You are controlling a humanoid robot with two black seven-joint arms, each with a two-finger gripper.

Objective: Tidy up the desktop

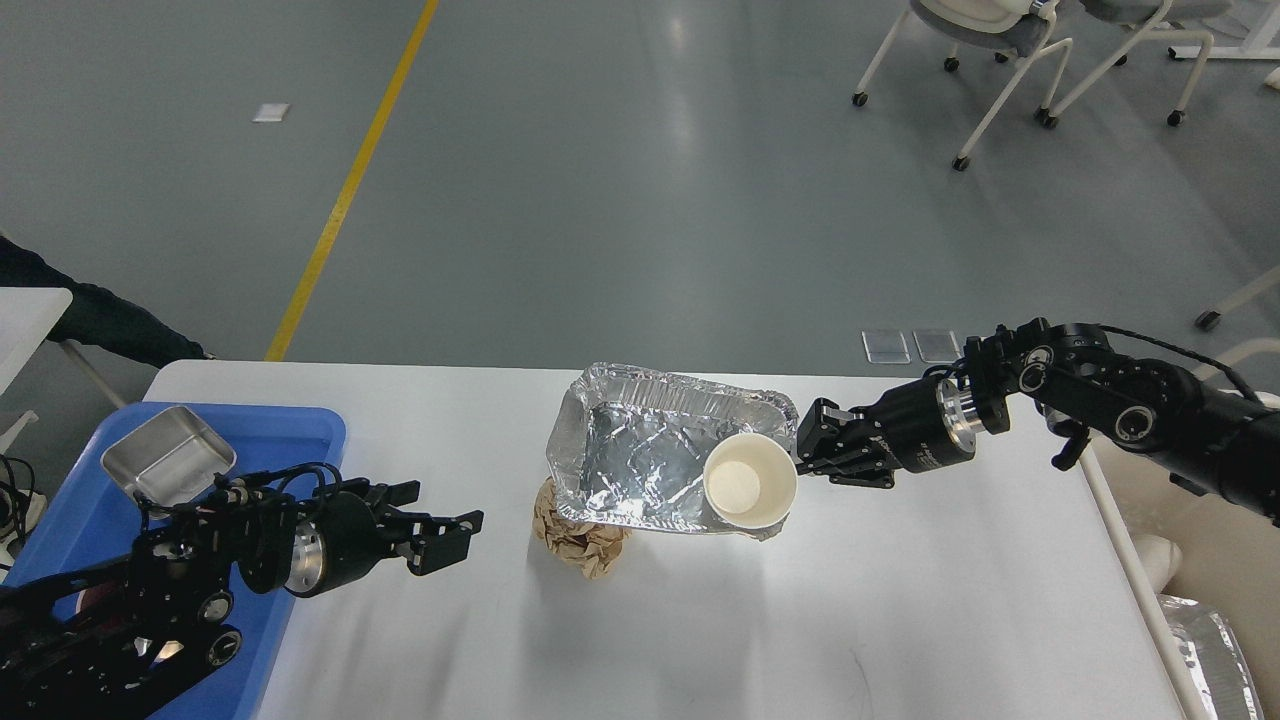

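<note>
The white desktop point(900, 620) fills the lower view. My right gripper point(812, 448) is shut on the right rim of a silver foil tray point(640, 460) and holds it lifted and tilted above the desktop. A white paper cup point(750, 482) stands in the tray's right end, beside the gripper. A crumpled brown paper ball point(580, 535) lies on the desktop under the tray's front left edge. My left gripper point(445, 530) is open and empty, low over the desktop left of the paper ball.
A blue plastic tray point(290, 430) at the left edge holds a steel box point(168, 465); my left arm covers its lower part. A cream bin point(1190, 600) with foil inside stands off the right edge. Chairs stand on the floor at the far right.
</note>
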